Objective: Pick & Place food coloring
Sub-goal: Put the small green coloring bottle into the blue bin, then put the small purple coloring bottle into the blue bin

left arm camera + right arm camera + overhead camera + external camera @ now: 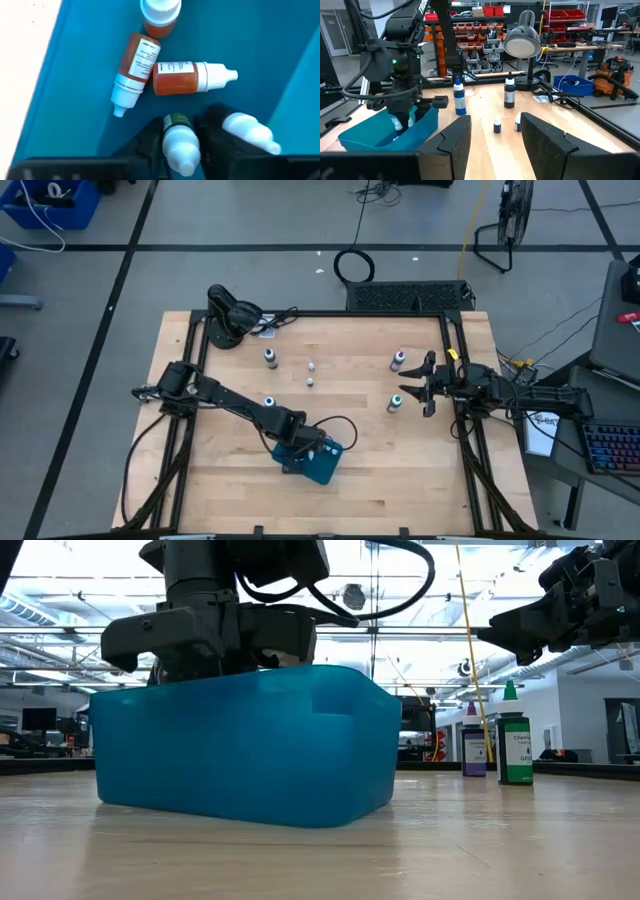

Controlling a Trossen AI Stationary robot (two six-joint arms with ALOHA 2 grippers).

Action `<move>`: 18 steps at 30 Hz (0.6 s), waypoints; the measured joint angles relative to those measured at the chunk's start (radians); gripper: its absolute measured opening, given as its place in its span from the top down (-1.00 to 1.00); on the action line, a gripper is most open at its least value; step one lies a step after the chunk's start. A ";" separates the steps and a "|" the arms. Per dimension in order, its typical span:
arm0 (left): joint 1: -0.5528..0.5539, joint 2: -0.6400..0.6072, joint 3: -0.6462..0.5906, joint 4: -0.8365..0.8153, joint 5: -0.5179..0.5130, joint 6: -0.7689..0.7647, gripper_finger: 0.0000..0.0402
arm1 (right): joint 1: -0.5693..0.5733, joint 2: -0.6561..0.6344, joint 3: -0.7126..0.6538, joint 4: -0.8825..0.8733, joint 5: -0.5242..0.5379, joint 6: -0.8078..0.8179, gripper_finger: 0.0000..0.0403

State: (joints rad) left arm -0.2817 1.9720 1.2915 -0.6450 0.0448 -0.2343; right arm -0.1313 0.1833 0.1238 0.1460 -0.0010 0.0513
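Tray [60, 100] holds three orange-brown bottles [177, 77]; left claw [182, 145] around green bottle [179, 142].

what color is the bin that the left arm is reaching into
Teal-blue bin, clearest in the low view.

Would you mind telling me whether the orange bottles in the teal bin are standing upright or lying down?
Two orange bottles lie on their sides on the teal bin floor, nozzles pointing sideways; a third, at the picture's edge, cannot be judged.

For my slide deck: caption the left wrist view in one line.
Left pincer holds a white-capped bottle over the teal bin, three orange-brown bottles lying inside.
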 joint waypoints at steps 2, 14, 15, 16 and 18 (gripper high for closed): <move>0.000 0.000 0.000 0.001 0.000 -0.004 0.32 | 0.000 0.000 0.000 0.000 0.000 0.000 0.21; 0.003 -0.024 0.025 -0.008 0.000 0.012 0.14 | 0.000 0.000 0.000 0.000 0.000 0.000 0.21; 0.003 -0.033 0.026 -0.007 -0.001 0.019 0.15 | 0.000 0.000 0.000 0.000 0.000 0.000 0.21; 0.003 -0.045 0.026 -0.012 0.000 0.025 0.15 | 0.000 0.000 0.000 0.000 0.000 0.000 0.21; 0.007 -0.070 0.026 -0.020 -0.002 0.032 0.15 | 0.000 0.001 0.000 0.000 0.000 0.000 0.21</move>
State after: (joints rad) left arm -0.2752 1.9018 1.3174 -0.6652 0.0433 -0.2022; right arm -0.1310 0.1841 0.1238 0.1459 -0.0006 0.0513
